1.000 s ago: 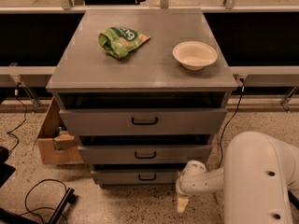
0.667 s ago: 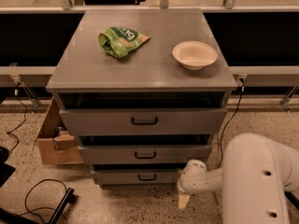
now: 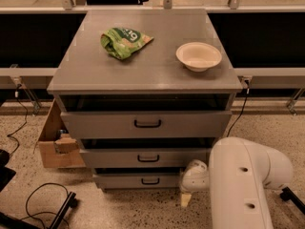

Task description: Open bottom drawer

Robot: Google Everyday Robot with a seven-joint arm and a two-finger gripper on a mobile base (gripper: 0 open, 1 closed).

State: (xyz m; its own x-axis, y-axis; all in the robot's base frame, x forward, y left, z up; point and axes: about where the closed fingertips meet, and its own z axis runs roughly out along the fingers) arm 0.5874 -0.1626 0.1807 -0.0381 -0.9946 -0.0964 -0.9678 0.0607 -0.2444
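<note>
Approach step. The flat grey bottom drawer (image 3: 121, 180) sits just left of the white tool (image 3: 185, 198); the tool is open. The next move likely requires travel left to the small black bar handle (image 3: 150, 181).

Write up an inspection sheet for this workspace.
Surface: grey cabinet top, holds two items.
Job's things: bottom grey drawer with black bar handle, dark gap above it, not pulled far out.
Clutter: crumpled green snack bag and cream round bowl on top, apart.
Gripper: white gripper low beside the bottom drawer's right end, off the handle.
Cables: black cable looped on floor at left; second black cable hanging right of cabinet.
Surroundings: open cardboard box left of cabinet; speckled floor.
</note>
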